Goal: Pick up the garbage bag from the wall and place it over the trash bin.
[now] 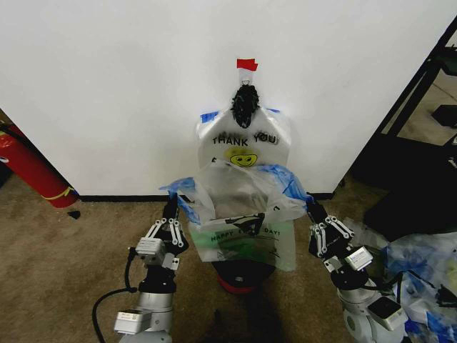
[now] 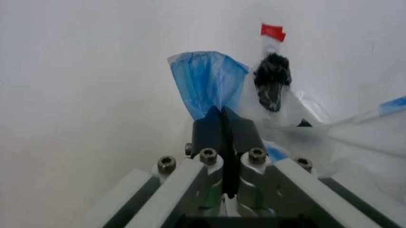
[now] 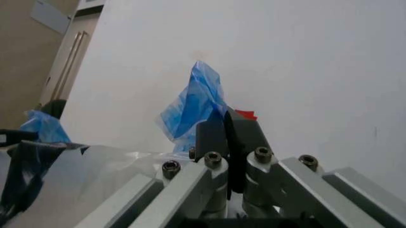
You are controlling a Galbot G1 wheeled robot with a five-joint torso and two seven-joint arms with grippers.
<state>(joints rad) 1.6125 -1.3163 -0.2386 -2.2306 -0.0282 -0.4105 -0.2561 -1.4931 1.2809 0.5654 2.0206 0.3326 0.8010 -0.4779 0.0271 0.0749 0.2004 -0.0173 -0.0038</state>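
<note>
Left claw (image 1: 171, 209) clamps one blue handle of the garbage bag (image 1: 246, 214); right claw (image 1: 312, 209) clamps the other, both pinched shut on plastic. Head view: they hold the bag's mouth stretched wide above the trash bin (image 1: 243, 275), probably so it can drop over the rim. The bin sits on the carpet under the bag, mostly hidden. Behind it, a bundle of printed bags (image 1: 244, 139) hangs on the wall (image 1: 107, 86) under a black knot (image 1: 245, 105) and red tape (image 1: 247, 64). Left wrist view: closed fingers (image 2: 209, 133) pinch the blue handle (image 2: 203, 80). Right wrist view: closed fingers (image 3: 212, 135) grip blue plastic (image 3: 193, 104).
</note>
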